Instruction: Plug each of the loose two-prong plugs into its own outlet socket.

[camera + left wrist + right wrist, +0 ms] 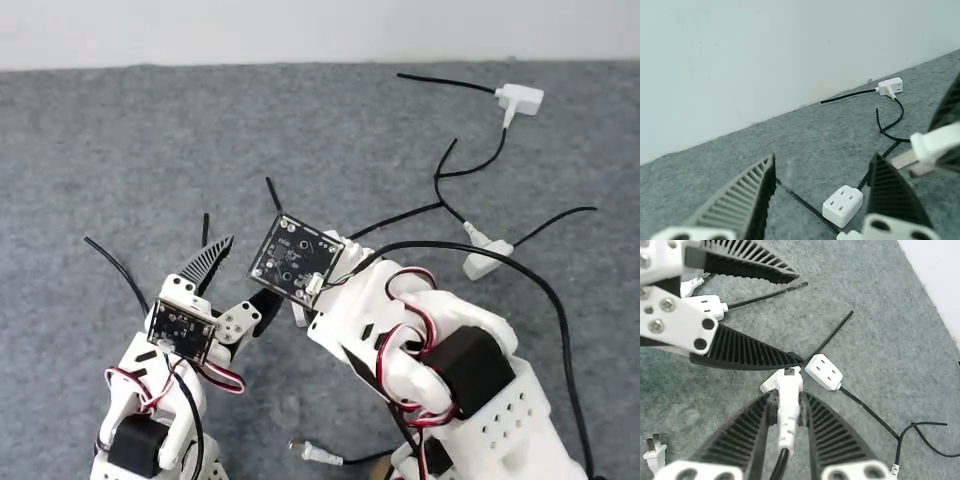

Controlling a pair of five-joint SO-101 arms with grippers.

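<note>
Right gripper [788, 396], ribbed black, pinches slim white plug [788, 415].

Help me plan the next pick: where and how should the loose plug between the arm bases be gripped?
Grip the loose plug on its white body, behind the prongs, coming from above with the jaws across its width. It lies flat on the carpet, prongs one way and cord the other, so this likely leaves the prongs free.
</note>
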